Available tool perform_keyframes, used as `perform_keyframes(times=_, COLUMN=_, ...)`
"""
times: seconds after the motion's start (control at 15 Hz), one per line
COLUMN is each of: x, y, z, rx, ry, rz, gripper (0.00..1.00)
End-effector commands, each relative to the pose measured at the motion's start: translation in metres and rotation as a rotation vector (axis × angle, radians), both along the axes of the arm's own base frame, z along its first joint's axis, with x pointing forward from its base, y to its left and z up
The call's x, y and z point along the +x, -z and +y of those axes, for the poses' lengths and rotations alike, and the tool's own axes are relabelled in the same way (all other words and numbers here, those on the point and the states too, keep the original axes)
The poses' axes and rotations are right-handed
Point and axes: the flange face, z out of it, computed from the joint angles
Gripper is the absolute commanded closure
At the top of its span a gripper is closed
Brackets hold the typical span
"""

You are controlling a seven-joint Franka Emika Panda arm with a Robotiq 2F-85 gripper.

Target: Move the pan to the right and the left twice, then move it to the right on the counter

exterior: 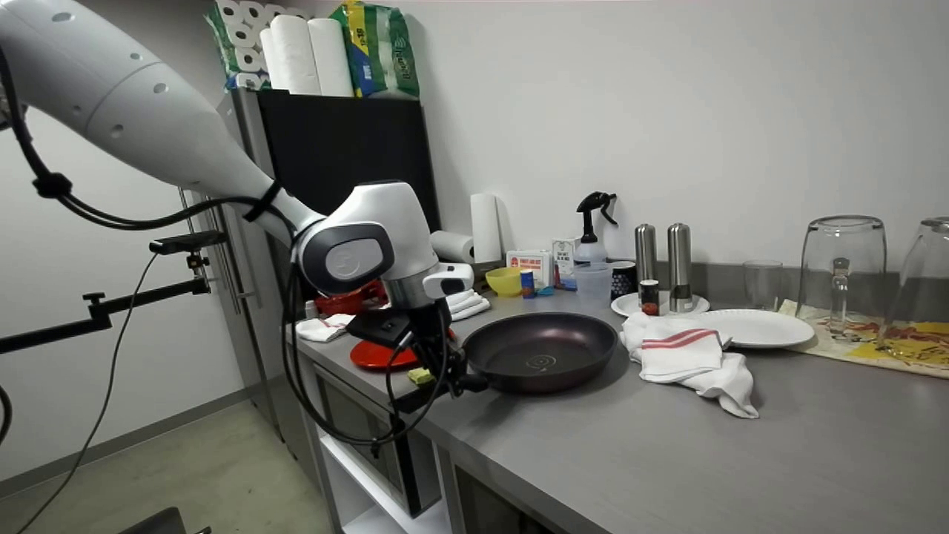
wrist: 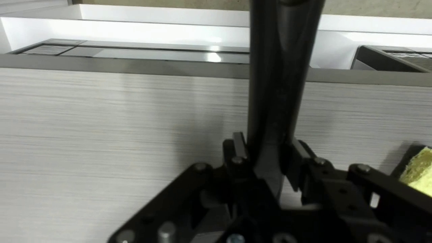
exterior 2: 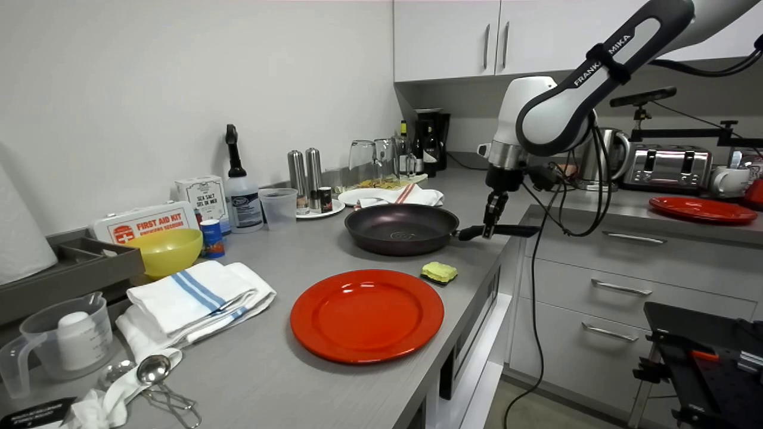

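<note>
At the near end of the grey counter (exterior 2: 238, 387), in an exterior view, a red plate (exterior 2: 366, 316) was seen near a blue-striped towel (exterior 2: 185, 298). Past the plate, a yellow sponge (exterior 2: 440, 271) was set. Beyond it, the handle (exterior 2: 517, 230) of the black pan (exterior 2: 399, 231) was clasped by the gripper (exterior 2: 490, 229), and the handle's end was extended past the front edge (wrist: 135, 66). The pan's round body was positioned over the counter; whether its base was in contact could not be told. Farther back, a red-striped cloth (exterior 2: 417, 195) was laid beside a white plate (exterior: 756, 330), followed by tall glass vessels (exterior: 845, 252).
</note>
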Motion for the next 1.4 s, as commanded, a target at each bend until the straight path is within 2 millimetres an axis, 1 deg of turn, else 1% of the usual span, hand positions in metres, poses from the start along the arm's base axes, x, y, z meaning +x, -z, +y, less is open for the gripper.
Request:
perform_keyframes(times=0.0, x=0.007, y=-0.001, z=-0.008, rx=-0.026, ry=0.025, rz=-0.007, gripper=0.9)
perform_keyframes(times=0.27, x=0.008, y=-0.002, z=-0.01, rx=-0.025, ry=0.035, rz=-0.005, gripper=0.91)
perform_keyframes(times=0.33, x=0.008, y=-0.002, z=-0.01, rx=-0.024, ry=0.04, rz=-0.004, gripper=0.45)
perform_keyframes(times=0.4, x=0.008, y=-0.002, z=-0.011, rx=-0.023, ry=0.043, rz=-0.004, gripper=0.44)
perform_keyframes(times=0.6, x=0.009, y=-0.005, z=-0.014, rx=-0.029, ry=0.053, rz=-0.006, gripper=0.24)
perform_keyframes(times=0.8, x=0.007, y=-0.007, z=-0.017, rx=-0.031, ry=0.056, rz=-0.002, gripper=0.02)
perform_keyframes(times=0.87, x=0.006, y=-0.01, z=-0.016, rx=-0.031, ry=0.054, rz=-0.002, gripper=0.0)
perform_keyframes(times=1.0, x=0.004, y=-0.014, z=-0.014, rx=-0.033, ry=0.04, rz=-0.011, gripper=0.0)
perform_keyframes(times=1.13, x=0.004, y=-0.017, z=-0.01, rx=-0.063, ry=-0.008, rz=-0.022, gripper=0.0)
perform_keyframes(times=1.33, x=0.008, y=-0.015, z=-0.002, rx=-0.115, ry=-0.093, rz=0.01, gripper=0.0)
